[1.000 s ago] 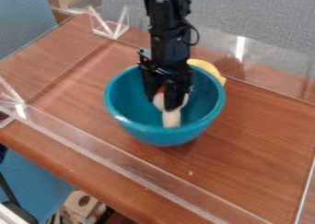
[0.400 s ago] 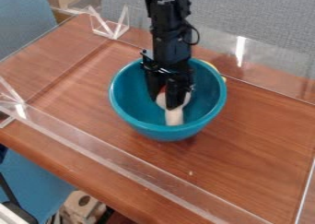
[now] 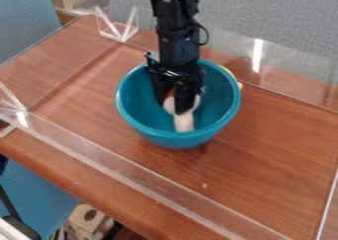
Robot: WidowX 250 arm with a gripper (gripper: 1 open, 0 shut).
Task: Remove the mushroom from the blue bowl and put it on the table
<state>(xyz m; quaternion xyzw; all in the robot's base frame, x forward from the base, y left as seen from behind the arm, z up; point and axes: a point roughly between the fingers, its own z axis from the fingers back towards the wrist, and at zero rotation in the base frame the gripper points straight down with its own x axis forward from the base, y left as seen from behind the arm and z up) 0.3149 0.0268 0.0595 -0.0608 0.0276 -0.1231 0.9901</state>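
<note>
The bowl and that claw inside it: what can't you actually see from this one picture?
- Mushroom: its pale stem and part of the cap show; the gripper covers the rest of the cap, camera view.
- Jaws: whether they really pinch the mushroom, blurred and too small.
- Yellow object: mostly hidden behind the blue bowl and arm.
- Bowl floor: near wall hides it.
- Table: cut off by the picture edges.

You see a glossy teal-blue bowl on your reddish-brown wood-grain table. The gripper is black; the mushroom stem is cream-white.
</note>
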